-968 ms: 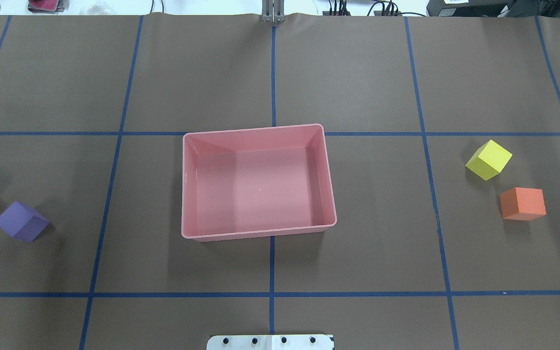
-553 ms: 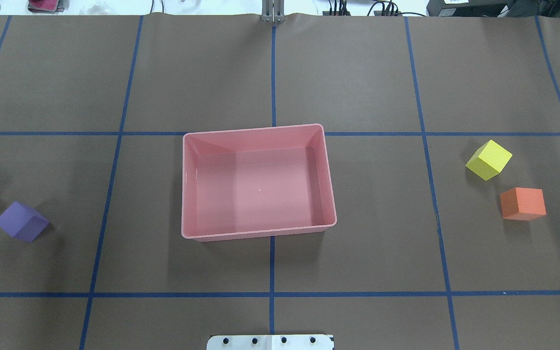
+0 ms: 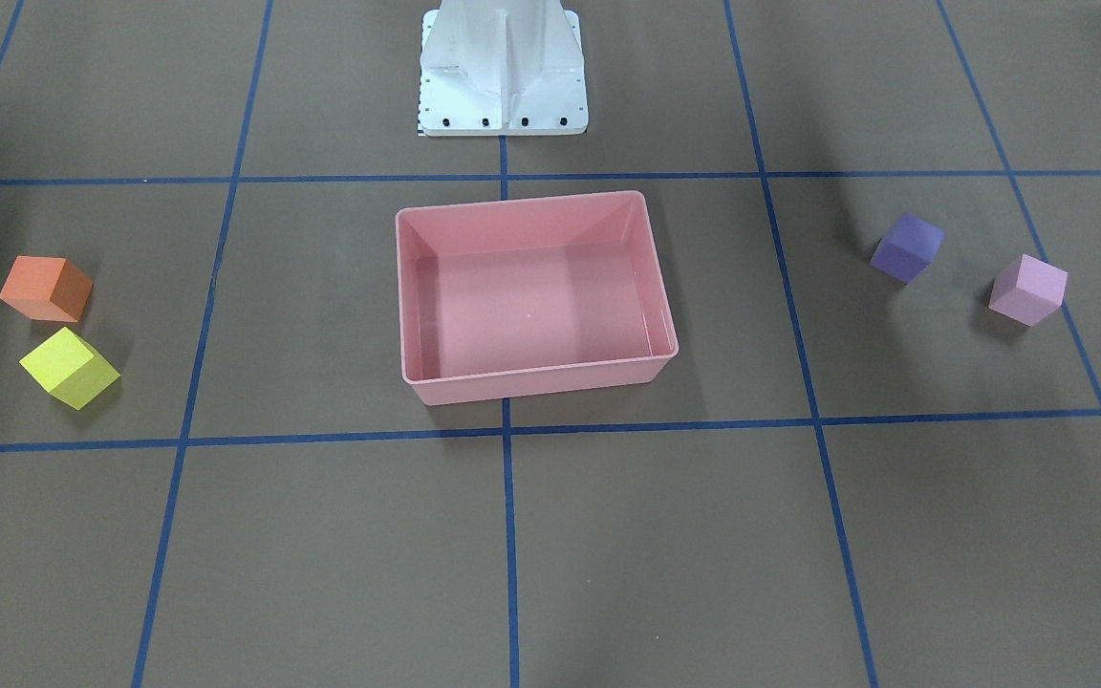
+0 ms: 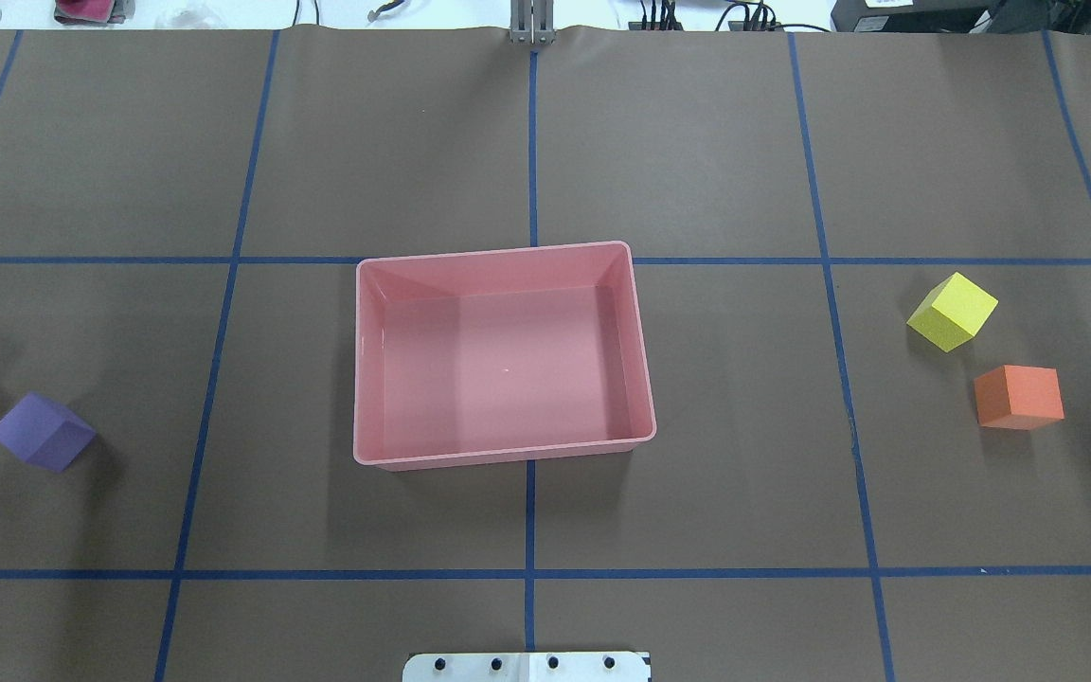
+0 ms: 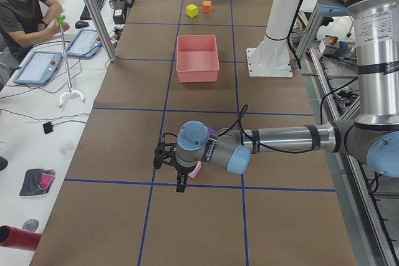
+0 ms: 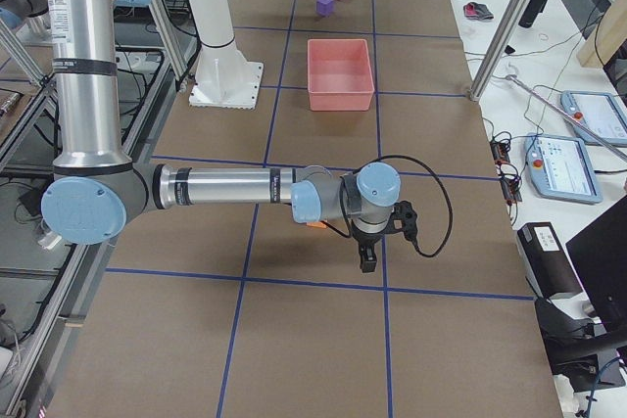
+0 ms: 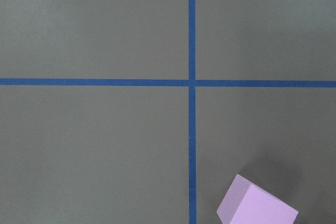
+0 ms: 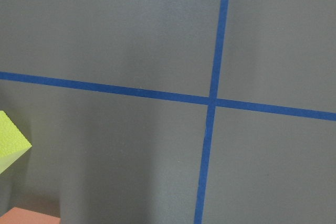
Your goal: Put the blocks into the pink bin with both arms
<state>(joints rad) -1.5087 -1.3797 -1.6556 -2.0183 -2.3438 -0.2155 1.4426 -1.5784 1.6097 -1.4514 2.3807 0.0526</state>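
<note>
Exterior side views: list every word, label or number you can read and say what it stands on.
No text is legible.
On the left arm, the white label: print too small to read.
On the right arm, the white sticker: too small to read.
The tablet screens: blurred.
The blocks and pink bin: no markings.

We are in a robotics lab: a tape-gridded table [image 4: 697, 142], and control tablets [image 5: 38, 66] on a bench [image 5: 37, 132] along the far side of the table.
</note>
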